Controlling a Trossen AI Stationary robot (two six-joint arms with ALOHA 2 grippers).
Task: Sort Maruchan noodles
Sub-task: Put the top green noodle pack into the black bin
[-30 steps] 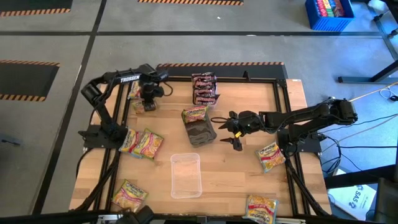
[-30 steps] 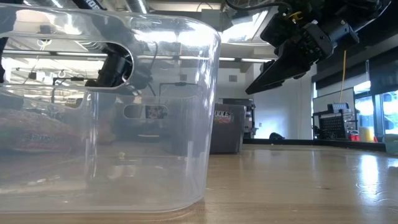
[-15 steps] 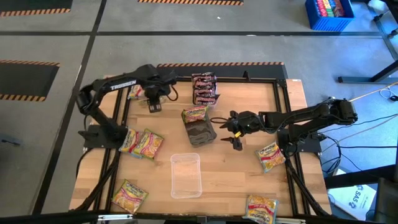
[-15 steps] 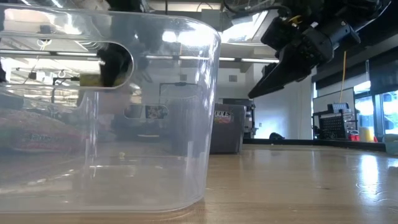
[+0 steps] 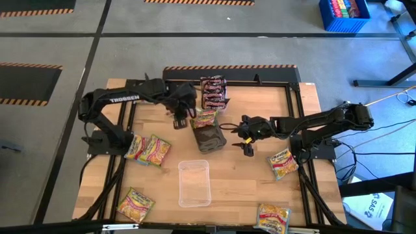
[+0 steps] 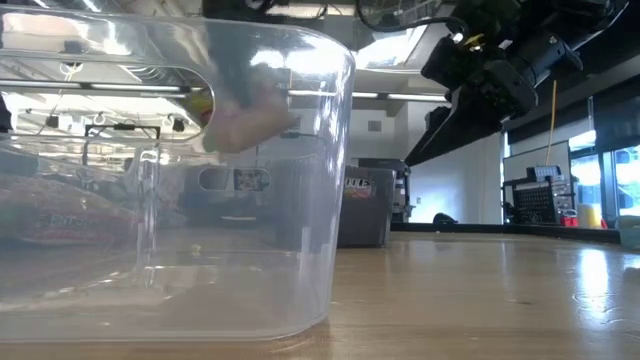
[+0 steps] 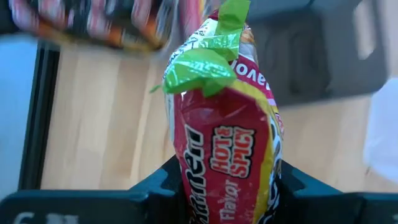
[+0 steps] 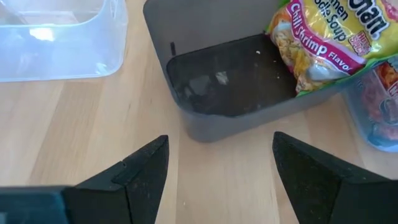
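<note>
My left gripper (image 5: 179, 121) hangs above the table's far middle, shut on a red, yellow and green "Hot & Spicy" noodle packet (image 7: 224, 137). Just to its right stands a dark grey tray (image 5: 211, 138) with a yellow-green chili shrimp packet (image 5: 203, 118) lying on its far end. Dark brown-red packets (image 5: 213, 92) are stacked behind it. My right gripper (image 5: 246, 138) hovers open to the right of the grey tray, its fingers pointing at the tray (image 8: 224, 118), with nothing between them. My left gripper pinches the packet between its two fingers (image 7: 155, 186), which stand on either side of its near end (image 7: 217, 186). The fingers come from above, slanting down. The packet's green crimped end (image 7: 208, 59) sticks out past the fingertips, and the packet is lifted clear of the table.
A clear plastic tray (image 5: 195, 183) stands at the near middle. Yellow-pink packets lie on the table at the left (image 5: 146, 148), near left (image 5: 135, 203), near right (image 5: 273, 218) and right (image 5: 284, 162). A black frame runs around the table's edges.
My left gripper has risen from the packets at the far left and swung toward the table's right, turning as it went, up to the dark grey tray. The packet has come with it, lifted clear.
</note>
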